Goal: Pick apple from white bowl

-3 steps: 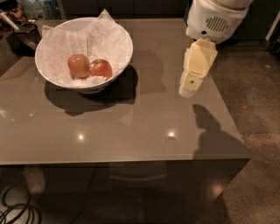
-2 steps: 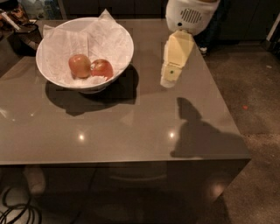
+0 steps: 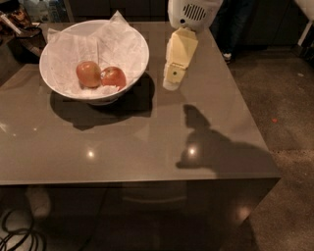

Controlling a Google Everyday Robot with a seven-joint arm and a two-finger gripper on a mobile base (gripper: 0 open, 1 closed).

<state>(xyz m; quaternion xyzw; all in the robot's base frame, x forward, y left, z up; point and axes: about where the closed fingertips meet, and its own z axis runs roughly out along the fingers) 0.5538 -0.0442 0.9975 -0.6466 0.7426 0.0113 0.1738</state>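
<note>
Lying in the bowl: the apple (image 3: 114,77), deep red and glossy, at the bottom of the white bowl (image 3: 143,53), upper left of the frame.
Apple, axis: round in outline, no long axis to tell; which way the stem end points cannot be told.
Neighbour: a paler orange-tan apple (image 3: 88,73), touching the red one on its left-of-frame side.
Lining: crinkled white paper (image 3: 117,39) under both fruits, one corner poking above the bowl's far rim.
Bowl, place: stands on the grey counter (image 3: 122,142), throwing a dark shadow toward the near edge.
Hand: the hand (image 3: 170,83), cream-coloured, hangs tilted from a white vented housing (image 3: 189,12) at top centre, tip down and slightly left, just right of the bowl, above the counter, apart from the apple.
Hand, state: wide open; it holds nothing.
Markings: one small dark spot on the hand's face, too small to read.
Arm shadow: right of centre on the counter (image 3: 206,142).
Change: the hand has come leftward toward the bowl since a second ago; bowl and both apples lie as before.
</note>
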